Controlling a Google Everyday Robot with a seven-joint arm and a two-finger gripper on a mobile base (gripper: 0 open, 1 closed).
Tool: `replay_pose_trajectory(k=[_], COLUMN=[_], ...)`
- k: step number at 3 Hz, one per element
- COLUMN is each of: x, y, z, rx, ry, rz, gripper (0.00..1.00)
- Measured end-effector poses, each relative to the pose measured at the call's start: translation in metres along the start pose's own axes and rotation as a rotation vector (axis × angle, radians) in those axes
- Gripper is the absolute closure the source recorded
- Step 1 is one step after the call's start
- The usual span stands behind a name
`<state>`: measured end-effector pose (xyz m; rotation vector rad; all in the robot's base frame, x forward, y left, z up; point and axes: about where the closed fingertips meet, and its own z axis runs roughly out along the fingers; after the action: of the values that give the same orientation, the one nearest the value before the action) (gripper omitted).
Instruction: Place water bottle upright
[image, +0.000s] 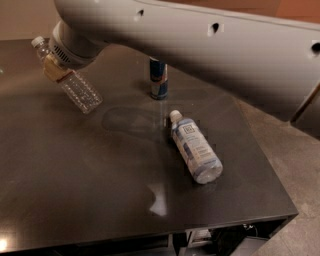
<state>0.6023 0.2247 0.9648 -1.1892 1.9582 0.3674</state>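
The water bottle (80, 91) is a small clear ribbed bottle with a white cap and a dark red band. It hangs tilted above the dark table (75, 190) at the far left, cap up-left and base down-right. My gripper (55, 69) is shut on its neck end, with the yellowish fingers (50, 65) around it just under my wrist. The bottle's shadow lies on the table to its right. My arm crosses the top of the view.
A larger bottle with a white-and-blue label (196, 147) lies on its side at mid table, cap pointing away. A blue-and-silver can (158, 80) stands upright behind it. The table's right edge (265, 155) drops to a tiled floor.
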Motion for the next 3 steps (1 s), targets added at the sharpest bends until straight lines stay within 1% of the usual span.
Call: replay_pose_trajectory(k=[1, 2, 3], x=[0.0013, -0.0024, -0.0018], y=[-0.0017, -0.0025, -0.0111], z=[0.0044, 0.0015, -0.0006], rx=[-0.055, -0.084, -0.089], ry=[-0.122, -0.272, -0.403], rz=[0.016, 0.049, 0.106], gripper=[1.00, 1.00, 1.00])
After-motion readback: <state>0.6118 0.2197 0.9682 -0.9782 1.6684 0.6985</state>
